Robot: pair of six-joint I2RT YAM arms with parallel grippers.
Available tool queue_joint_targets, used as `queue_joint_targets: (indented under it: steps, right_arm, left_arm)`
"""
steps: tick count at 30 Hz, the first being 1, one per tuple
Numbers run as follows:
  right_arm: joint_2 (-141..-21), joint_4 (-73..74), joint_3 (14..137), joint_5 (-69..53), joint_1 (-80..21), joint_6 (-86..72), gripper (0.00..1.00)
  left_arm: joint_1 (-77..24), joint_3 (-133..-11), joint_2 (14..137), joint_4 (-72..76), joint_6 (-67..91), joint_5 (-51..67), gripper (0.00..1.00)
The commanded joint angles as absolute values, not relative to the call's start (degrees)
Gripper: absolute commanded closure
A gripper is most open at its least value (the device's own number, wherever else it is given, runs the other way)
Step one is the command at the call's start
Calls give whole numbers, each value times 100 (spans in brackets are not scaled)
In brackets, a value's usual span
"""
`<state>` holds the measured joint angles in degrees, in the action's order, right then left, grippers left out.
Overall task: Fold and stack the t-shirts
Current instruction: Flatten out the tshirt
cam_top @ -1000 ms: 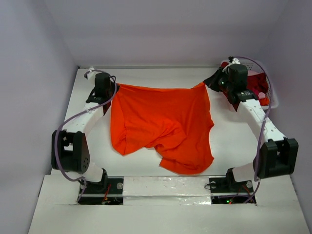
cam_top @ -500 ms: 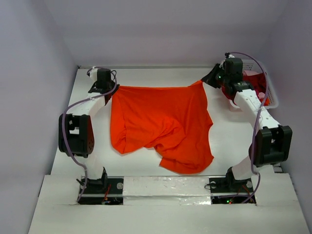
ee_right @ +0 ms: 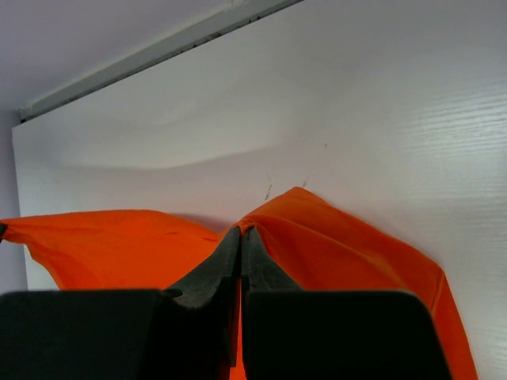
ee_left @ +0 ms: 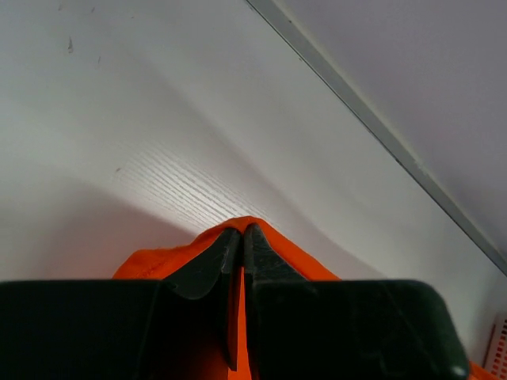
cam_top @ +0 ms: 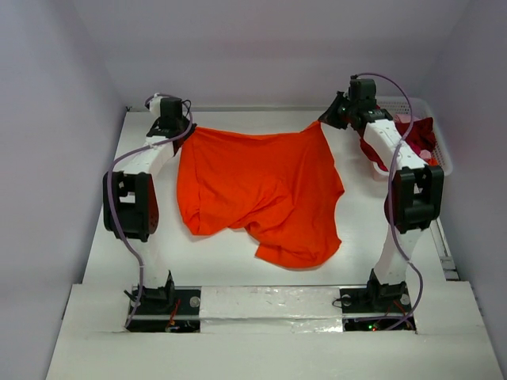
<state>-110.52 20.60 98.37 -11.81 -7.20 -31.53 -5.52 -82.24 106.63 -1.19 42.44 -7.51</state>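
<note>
Pale walls box in a white desk, and right now both arms are stretched out to its far edge. Between them hangs the bright orange t-shirt, its top edge pulled out in a line from one arm to the other. The rest spreads back toward the near side and ends in a rumpled, folded-over lobe around the middle of the desk. Look at the left fingers: pressed tight together, with a corner of orange cloth pinched between them and rising to a little peak at the tips. A soft shadow lies on the desk just beyond that peak. The right fingers show the same picture, clamped shut on the other corner, orange fabric falling away on both sides of the tips. From above, the left arm reaches up along the left side of the desk, and the right arm runs up the right side with its wrist turned inward toward the shirt. Over in the far right corner sits a white lattice basket, just behind the right arm. A dark red t-shirt is heaped inside it and spills over its left rim. A paler pink scrap shows beside the red, too small to make out. The orange shirt lies apart from the basket, nothing stacked on it.
</note>
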Motion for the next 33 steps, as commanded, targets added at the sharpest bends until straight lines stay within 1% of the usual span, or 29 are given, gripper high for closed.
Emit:
queue_joint_targets:
  steps: [1, 18, 33]
  right_arm:
    - [-11205, 2100, 10432, -1186, -738, -3146, 100]
    - [-12884, 2452, 12330, -1424, -738, -3287, 100]
    - [-13201, 2364, 12542, -1389, -738, -3463, 100]
  left_arm:
    - [-519, -8508, 10722, -149, 4078, -729, 100]
    - [-290, -8560, 10933, -263, 3990, -888, 100]
    - [-185, -8675, 11074, -325, 4052, -879, 100]
